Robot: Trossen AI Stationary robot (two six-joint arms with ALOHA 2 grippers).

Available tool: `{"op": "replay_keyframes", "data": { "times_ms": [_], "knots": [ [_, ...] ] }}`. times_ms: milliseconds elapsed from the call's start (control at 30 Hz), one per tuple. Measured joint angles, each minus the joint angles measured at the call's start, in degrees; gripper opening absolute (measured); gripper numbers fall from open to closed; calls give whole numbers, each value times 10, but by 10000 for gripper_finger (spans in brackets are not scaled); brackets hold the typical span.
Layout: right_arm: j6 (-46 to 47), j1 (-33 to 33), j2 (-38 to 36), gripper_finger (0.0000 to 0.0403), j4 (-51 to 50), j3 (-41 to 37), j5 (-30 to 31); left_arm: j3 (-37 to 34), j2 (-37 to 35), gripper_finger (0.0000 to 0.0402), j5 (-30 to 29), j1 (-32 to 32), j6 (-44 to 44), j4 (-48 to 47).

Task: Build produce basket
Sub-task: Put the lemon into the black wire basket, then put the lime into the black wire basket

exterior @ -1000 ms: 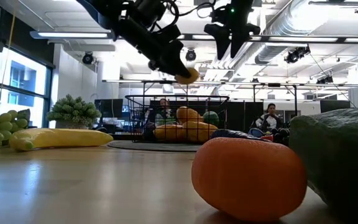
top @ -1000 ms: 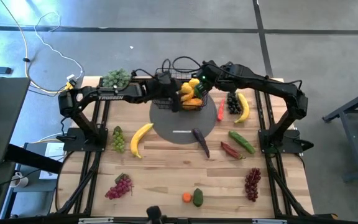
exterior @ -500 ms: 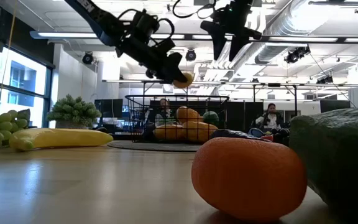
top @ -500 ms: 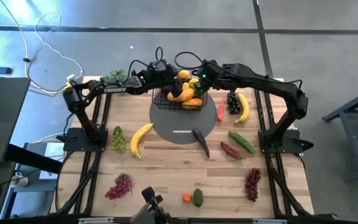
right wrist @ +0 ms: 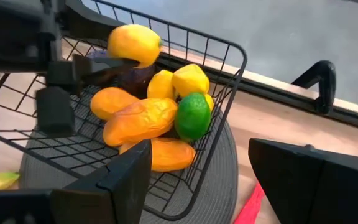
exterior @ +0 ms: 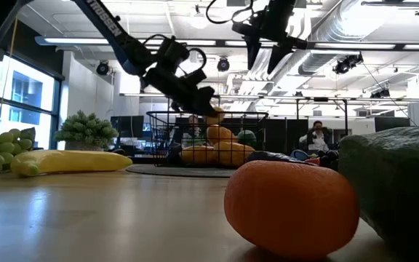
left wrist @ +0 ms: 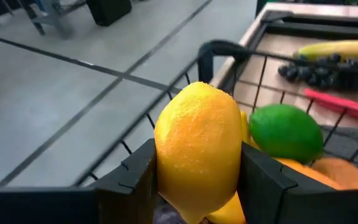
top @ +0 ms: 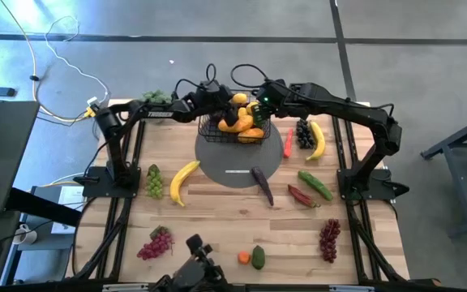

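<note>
Over the basket [top: 237,130] at the table's far edge, the left gripper [left wrist: 197,180] pinches a lemon [left wrist: 199,146] across its middle — light, hard, slick, I'd judge — while the right gripper [right wrist: 201,171] hovers with fingers spread.

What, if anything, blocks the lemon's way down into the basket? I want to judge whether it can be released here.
Nothing visible blocks it. The left gripper holds the lemon above the open-topped basket. Below lie only the mangoes, lemons, a lime and some dark purple produce already inside, so it would land on that pile.
</note>
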Motion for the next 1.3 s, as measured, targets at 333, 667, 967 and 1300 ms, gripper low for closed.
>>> {"op": "replay_keyframes", "data": {
  "times_ms": [333,667,967,1300],
  "knots": [
    [22,20,0,250,0,0,-13,0,35,159,21,0,10,-1],
    [9,43,0,250,0,0,-80,0,35,224,11,0,50,0],
    [5,68,0,250,0,0,-126,0,28,266,-4,0,19,-10],
    [-21,91,0,250,0,0,-149,32,-50,268,-56,-5,13,-151]
  ]
}}
